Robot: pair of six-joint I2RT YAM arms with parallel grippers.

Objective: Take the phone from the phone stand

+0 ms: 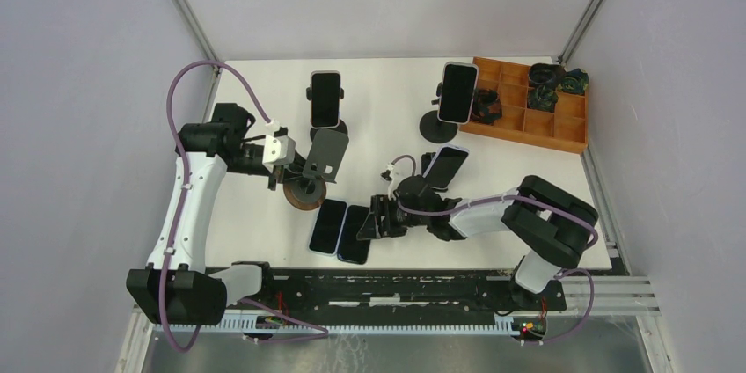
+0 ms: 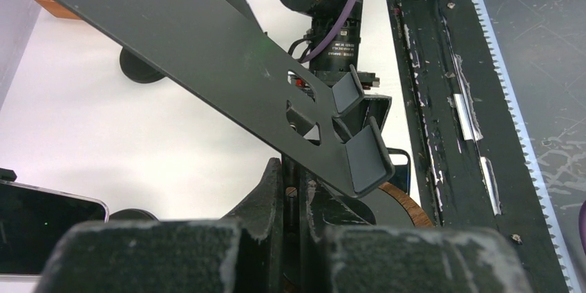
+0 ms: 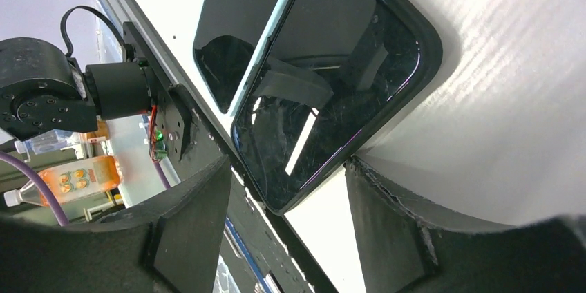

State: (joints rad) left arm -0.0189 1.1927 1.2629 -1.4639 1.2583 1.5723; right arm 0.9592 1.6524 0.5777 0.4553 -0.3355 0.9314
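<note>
The phone stand (image 1: 326,154) is a dark tilted plate on a round wooden base (image 1: 303,196), and nothing rests on it. My left gripper (image 1: 295,174) is shut on its thin post below the plate (image 2: 207,44); the post shows between the fingers (image 2: 271,193). Two dark phones lie flat side by side near the front edge. My right gripper (image 1: 374,219) is open, low over the nearer phone (image 1: 354,234). In the right wrist view that phone's (image 3: 332,72) corner lies between the fingers (image 3: 190,224), against the right one and apart from the left.
The second flat phone (image 1: 327,226) lies left of the first. Two more stands hold upright phones (image 1: 325,98) (image 1: 457,91) at the back. Another phone (image 1: 446,166) sits mid-right. A wooden compartment tray (image 1: 563,131) with dark parts stands at back right. The black base rail (image 1: 422,281) runs along the near edge.
</note>
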